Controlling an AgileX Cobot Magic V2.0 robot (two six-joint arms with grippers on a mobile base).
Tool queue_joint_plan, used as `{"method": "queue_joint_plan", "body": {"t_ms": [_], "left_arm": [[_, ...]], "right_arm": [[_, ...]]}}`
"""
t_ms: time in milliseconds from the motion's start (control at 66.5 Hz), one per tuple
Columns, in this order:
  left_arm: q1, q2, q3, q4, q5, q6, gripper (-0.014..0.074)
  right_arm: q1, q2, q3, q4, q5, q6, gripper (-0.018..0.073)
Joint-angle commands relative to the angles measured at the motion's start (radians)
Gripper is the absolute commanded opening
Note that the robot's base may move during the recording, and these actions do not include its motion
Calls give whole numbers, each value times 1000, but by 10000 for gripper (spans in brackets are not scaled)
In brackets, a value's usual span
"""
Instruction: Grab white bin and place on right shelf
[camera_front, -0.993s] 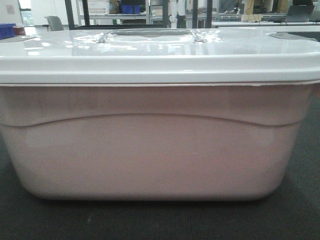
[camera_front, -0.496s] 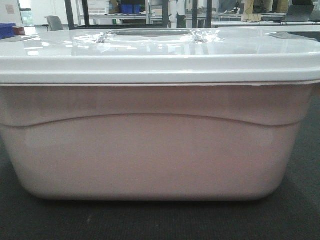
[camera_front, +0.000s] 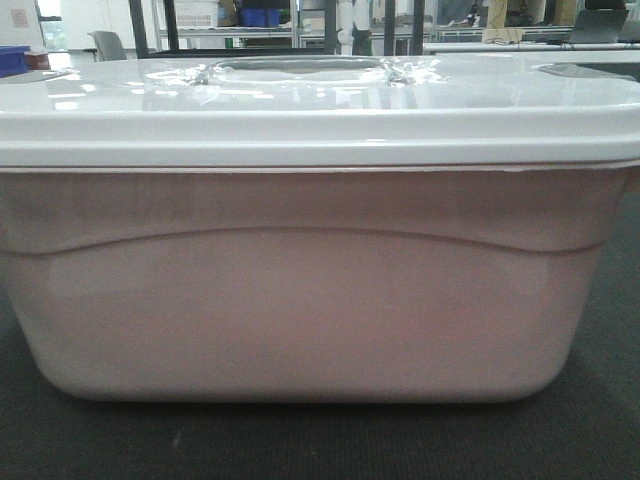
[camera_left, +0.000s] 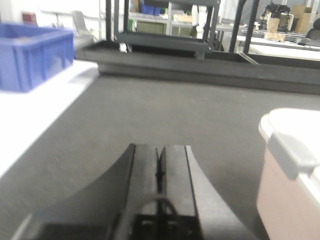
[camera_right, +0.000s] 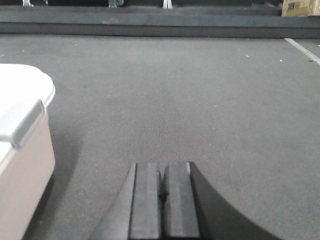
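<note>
Two pincers, both shut, nothing held. Left pincer (camera_left: 159, 148): jaws pressed together, low over dark grey carpet-like surface (camera_left: 150, 110), white bin (camera_left: 292, 165) near it on its right side, not touching. Right pincer (camera_right: 162, 166): jaws together too, bin corner (camera_right: 20, 150) off to its left, apart. Front cam: white bin (camera_front: 300, 300) fills the frame, upright on the dark surface, curved ridge across its side, glossy white lid (camera_front: 320, 115) on, handle recess at lid centre. Blue bin (camera_left: 30, 57) on a white surface far left in left wrist view, well apart from the white bin. Black metal frame (camera_left: 165, 40) in bg. White floor line (camera_right: 302, 50) and cardboard box (camera_right: 300, 7) upper right in right wrist view.
</note>
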Motion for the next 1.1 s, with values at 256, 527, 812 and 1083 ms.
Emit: {"method": "queue_joint_plan", "body": {"t_ms": [256, 527, 812, 1083], "left_arm": [[1, 398, -383, 65, 121, 0, -126], [1, 793, -662, -24, 436, 0, -126], [1, 1128, -864, -132, 638, 0, -126], [1, 1277, -881, -199, 671, 2, -126]], "right_arm": [[-5, 471, -432, 15, 199, -8, 65], [-5, 769, -663, 19, 433, -19, 65], [-5, 917, -685, 40, 495, -22, 65], [-5, 976, -686, 96, 533, -22, 68]]}}
